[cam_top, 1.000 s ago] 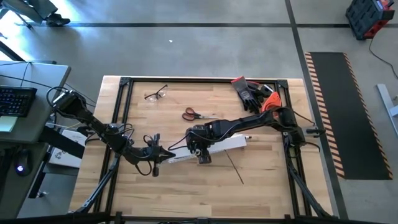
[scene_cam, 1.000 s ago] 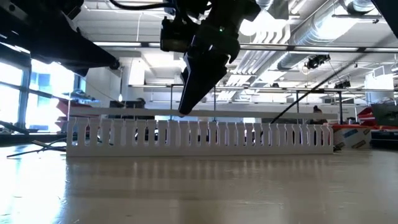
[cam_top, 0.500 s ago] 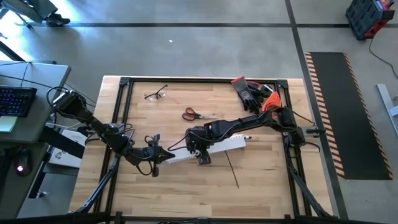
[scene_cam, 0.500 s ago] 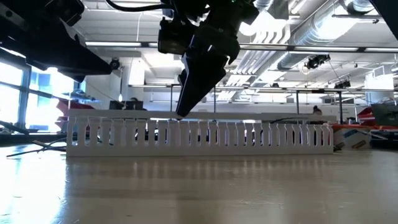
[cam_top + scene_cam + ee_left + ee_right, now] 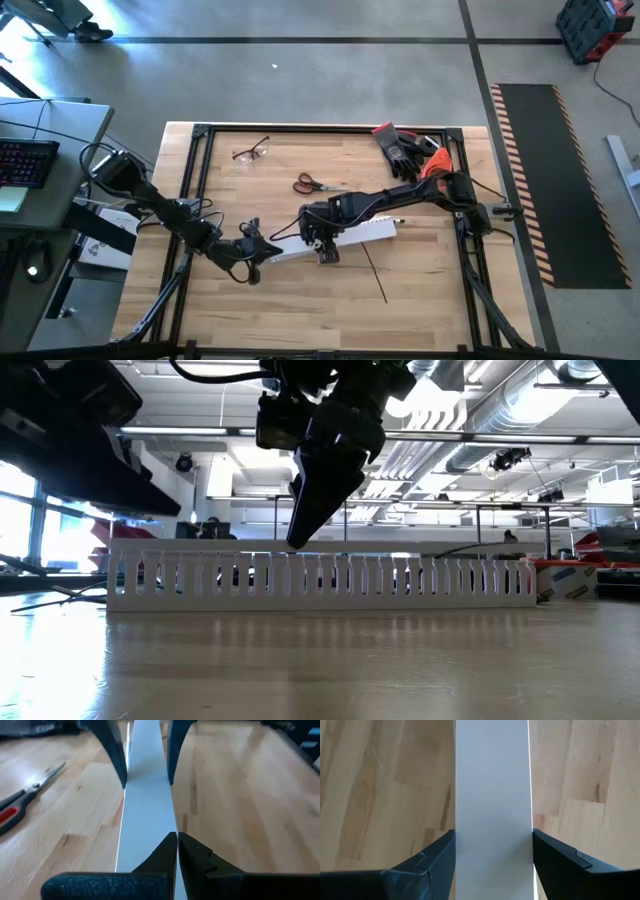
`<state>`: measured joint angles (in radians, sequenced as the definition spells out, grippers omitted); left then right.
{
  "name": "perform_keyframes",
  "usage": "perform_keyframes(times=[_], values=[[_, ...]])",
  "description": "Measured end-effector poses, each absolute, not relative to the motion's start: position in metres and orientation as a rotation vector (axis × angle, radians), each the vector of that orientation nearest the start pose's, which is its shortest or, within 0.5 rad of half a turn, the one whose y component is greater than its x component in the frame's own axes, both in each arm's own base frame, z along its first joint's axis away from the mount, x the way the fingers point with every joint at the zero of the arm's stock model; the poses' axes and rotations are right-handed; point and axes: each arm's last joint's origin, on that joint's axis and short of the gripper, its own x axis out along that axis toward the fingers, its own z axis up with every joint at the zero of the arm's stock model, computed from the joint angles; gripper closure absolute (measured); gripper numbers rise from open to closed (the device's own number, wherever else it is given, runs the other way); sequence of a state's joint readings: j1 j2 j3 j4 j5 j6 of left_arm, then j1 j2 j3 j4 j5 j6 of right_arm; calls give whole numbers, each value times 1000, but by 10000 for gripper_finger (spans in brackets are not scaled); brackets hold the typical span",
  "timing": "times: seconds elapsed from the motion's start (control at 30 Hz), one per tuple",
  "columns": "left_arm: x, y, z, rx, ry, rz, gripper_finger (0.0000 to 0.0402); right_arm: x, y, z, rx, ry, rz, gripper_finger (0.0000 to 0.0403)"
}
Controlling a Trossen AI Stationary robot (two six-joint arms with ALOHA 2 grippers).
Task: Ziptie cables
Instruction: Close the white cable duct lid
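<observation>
The left tool [image 5: 266,250], pressed together, has edged closer to the duct's [image 5: 372,231] end; the right tool [image 5: 322,247] clamps the duct. The ziptie [image 5: 374,272] beside it lies untouched.

Cannot make out any wires inside the slotted duct [image 5: 320,575] under its flat white cover [image 5: 492,795], nor the far end of that cover, cut off by the picture's edge, nor the thin black strip [image 5: 376,272] in detail.
</observation>
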<state>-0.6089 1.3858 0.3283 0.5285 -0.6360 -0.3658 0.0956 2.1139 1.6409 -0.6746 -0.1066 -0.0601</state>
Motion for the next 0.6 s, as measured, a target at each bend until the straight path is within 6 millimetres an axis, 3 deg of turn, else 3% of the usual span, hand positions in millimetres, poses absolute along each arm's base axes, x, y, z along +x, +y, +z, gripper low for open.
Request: perform_keyframes(times=[0.23, 0.6], values=[[196, -110, 122, -48, 457, 138, 402, 440, 45, 184, -54, 1138, 203, 188], [197, -111, 123, -63, 443, 132, 402, 440, 42, 184, -27, 1140, 242, 188]])
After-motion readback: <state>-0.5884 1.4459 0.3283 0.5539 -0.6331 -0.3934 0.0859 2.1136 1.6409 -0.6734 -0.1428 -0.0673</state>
